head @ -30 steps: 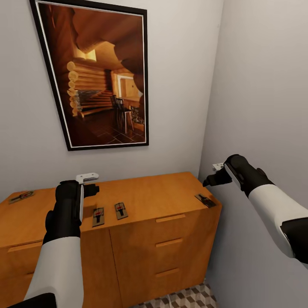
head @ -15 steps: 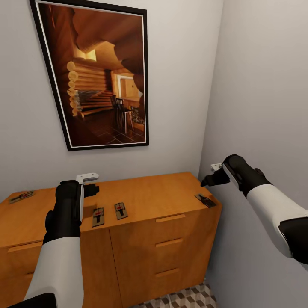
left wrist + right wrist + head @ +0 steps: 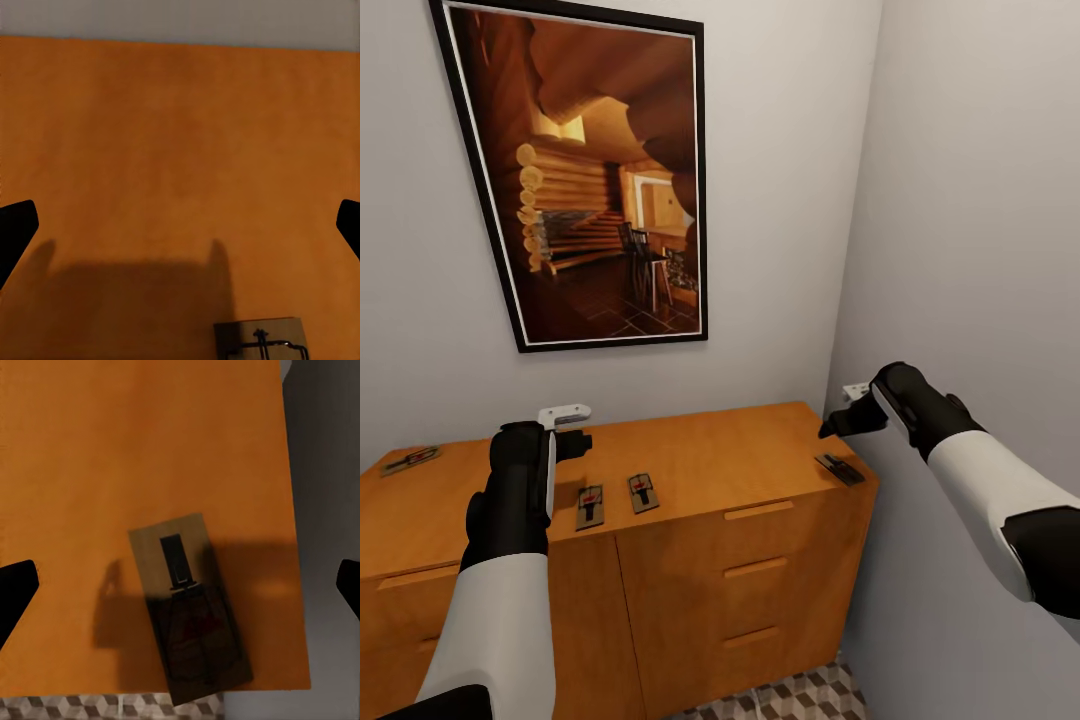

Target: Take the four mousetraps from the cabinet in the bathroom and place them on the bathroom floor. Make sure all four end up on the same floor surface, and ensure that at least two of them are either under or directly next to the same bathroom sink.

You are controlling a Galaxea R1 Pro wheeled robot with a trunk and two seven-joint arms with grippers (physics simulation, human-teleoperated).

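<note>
1. All four mousetraps lie on top of the cabinet; none is on the bathroom floor, so by my reading the task is at its start, with every pick and placement left.
2. One trap sits at the top's far left edge, two traps lie side by side near the front edge around the middle, and the fourth trap rests at the right front corner, close to the edge.
3. The left gripper hovers over the top behind the middle pair; its wrist view shows dark fingertips spread wide, with nothing between them and one trap just below.
4. The right gripper hangs above the corner trap, its fingertips far apart and empty, the trap roughly centred between them.
5. The traps are thin, flat rectangular wooden boards with dark metal bars and a red spot; they look light but low, leaving little edge for the fingers to catch.
6. The cabinet is smooth orange-brown wood with thin bar handles; the floor shows cube-patterned tiles. A framed picture hangs on the plain wall behind.
</note>
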